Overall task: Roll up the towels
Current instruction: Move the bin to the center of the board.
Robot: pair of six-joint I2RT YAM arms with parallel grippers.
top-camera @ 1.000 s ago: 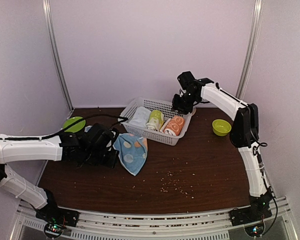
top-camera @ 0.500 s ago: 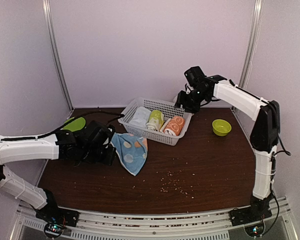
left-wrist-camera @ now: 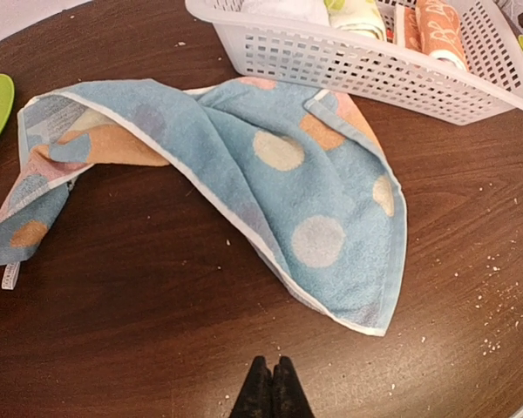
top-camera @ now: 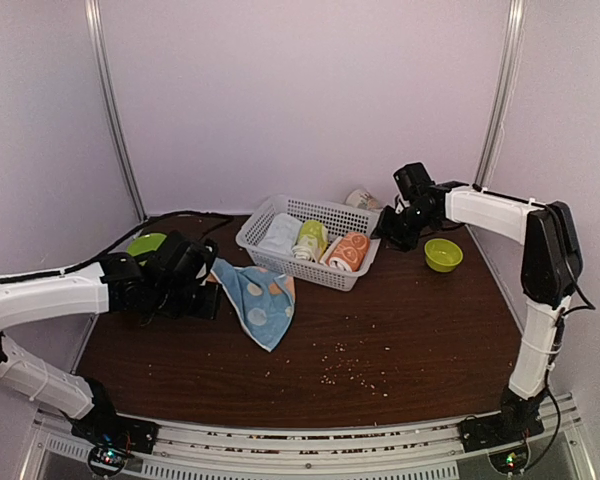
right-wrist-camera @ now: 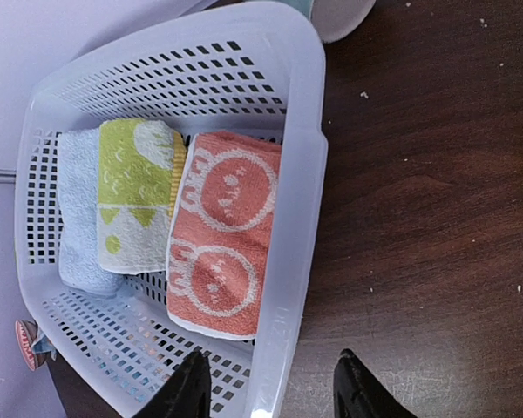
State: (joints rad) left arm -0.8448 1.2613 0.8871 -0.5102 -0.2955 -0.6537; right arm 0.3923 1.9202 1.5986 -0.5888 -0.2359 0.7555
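Note:
The light blue towel [top-camera: 262, 300] with orange and white spots lies crumpled and partly folded on the table, just in front of the white basket's left end. My left gripper [top-camera: 208, 296] is at the towel's left end. In the left wrist view that gripper [left-wrist-camera: 272, 383] is shut and empty, a short way off the blue towel's [left-wrist-camera: 288, 174] edge. The peach-orange towel [right-wrist-camera: 222, 235] lies rolled inside the basket [right-wrist-camera: 307, 174]. My right gripper [right-wrist-camera: 270, 366] is open, its fingers standing either side of the basket's right wall; from above, the right gripper [top-camera: 390, 228] is at the basket's right end.
A yellow-green roll [right-wrist-camera: 135, 192] and a pale blue-white roll [right-wrist-camera: 74, 209] lie beside the peach towel [top-camera: 350, 250]. A green bowl [top-camera: 442, 254] stands right of the basket, a green plate [top-camera: 145, 244] at far left, a cup [top-camera: 360, 200] behind the basket. Crumbs dot the table's front.
My right arm swung from above the basket out to its right end, jaws wider. My left gripper drew back to the left, off the blue towel.

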